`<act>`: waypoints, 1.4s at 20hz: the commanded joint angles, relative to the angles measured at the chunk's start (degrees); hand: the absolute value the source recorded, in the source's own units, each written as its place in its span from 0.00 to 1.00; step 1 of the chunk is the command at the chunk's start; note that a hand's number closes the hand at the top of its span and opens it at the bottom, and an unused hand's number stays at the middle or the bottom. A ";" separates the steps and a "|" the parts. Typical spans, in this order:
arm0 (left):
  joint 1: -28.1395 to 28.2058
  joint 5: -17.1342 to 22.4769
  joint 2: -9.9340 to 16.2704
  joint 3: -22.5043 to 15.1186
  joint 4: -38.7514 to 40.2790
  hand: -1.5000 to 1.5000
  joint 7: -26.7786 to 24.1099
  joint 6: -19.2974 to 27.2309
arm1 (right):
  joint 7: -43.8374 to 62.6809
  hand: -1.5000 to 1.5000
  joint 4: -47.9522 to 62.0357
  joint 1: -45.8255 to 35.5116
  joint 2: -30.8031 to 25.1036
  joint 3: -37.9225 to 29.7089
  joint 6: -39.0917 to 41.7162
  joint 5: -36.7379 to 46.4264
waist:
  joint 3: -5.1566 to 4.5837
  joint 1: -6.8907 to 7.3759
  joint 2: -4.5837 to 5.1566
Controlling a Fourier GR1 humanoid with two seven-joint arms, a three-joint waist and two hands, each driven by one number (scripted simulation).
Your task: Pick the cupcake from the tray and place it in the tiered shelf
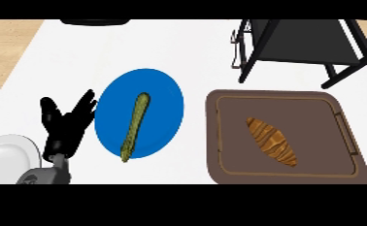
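From where I stand, the tray (215,137), brown with a raised rim, sits at about four o'clock on the white counter (201,45). On it lies the only item there, a long brown pastry (272,141) with darker stripes, set slantwise from eleven to five; it looks more like a pointed loaf than a cupcake, and nothing touches it. At one o'clock stands the black shelf (305,43), but its top is cut off by the frame, so only a dark tier and slanted legs show, and I cannot make out how many tiers it has. Just left of the tray, apart from it, is a blue plate (161,99) with a thin green stalk (135,126) lying on it, running from twelve down to six and overhanging the lower rim a little. At eight o'clock the left hand (63,130) rests beside the plate with fingers spread apart and pointing up, holding nothing; its grey forearm is mostly cut off below. A white round object (16,152) shows only partly at the left edge, and a dark shape (94,22) at eleven o'clock is clipped by the top. The right hand is nowhere to be seen.
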 commanded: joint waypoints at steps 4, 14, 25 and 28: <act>-0.31 -1.78 -2.30 -0.66 2.93 0.50 -2.20 0.86 | -2.95 1.00 5.29 -2.40 -1.84 2.34 1.84 2.88 | -0.21 -0.38 0.13; -0.16 1.15 3.22 2.96 0.74 0.50 0.83 -3.81 | 0.85 0.00 9.53 -4.56 -2.22 -10.77 -5.17 -7.48 | -0.14 0.38 0.28; 1.13 -0.12 0.46 2.11 0.39 0.50 0.58 -1.68 | 3.47 0.00 8.30 -6.42 -4.84 -21.22 -12.94 -17.33 | -0.16 -0.17 0.06; 1.97 0.07 -0.43 2.15 1.10 0.50 -1.52 -2.16 | 3.01 0.00 8.47 -6.14 -8.44 -21.69 -15.27 -16.86 | -0.19 -0.06 0.20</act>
